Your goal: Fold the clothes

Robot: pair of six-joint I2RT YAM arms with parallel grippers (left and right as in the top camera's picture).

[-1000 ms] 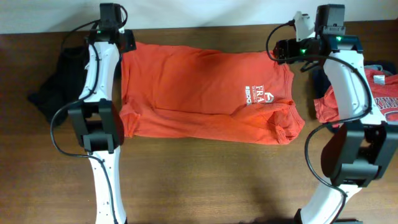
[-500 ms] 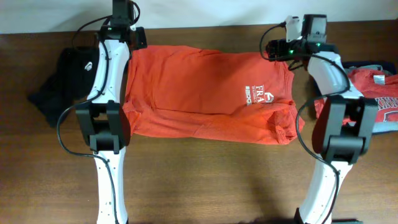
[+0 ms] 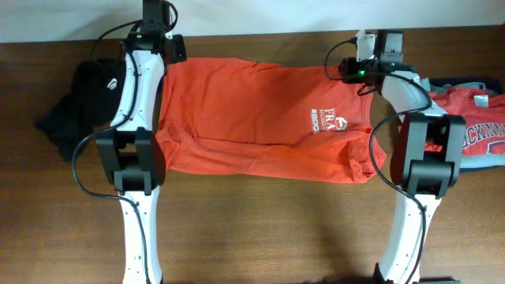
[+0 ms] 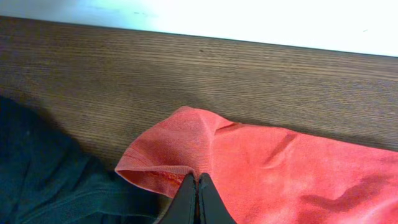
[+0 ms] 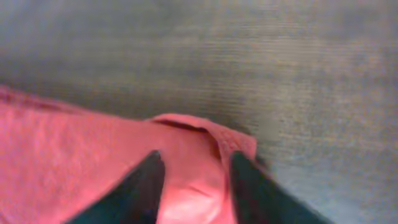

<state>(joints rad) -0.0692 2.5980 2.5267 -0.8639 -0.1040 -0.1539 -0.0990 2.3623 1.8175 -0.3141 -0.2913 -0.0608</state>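
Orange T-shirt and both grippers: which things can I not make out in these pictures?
- Left wrist: left gripper is shut at the orange T-shirt hem; its own fingers hide whether cloth is pinched.
- Right wrist: blurred; right gripper open, contact with cloth unclear.
- Overhead: chest logo too small to read; red printed garment cut off by the right edge.

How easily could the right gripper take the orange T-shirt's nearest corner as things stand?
Probably yes, easily: the right gripper is open, its fingers either side of the orange T-shirt corner, with only bare table beyond.
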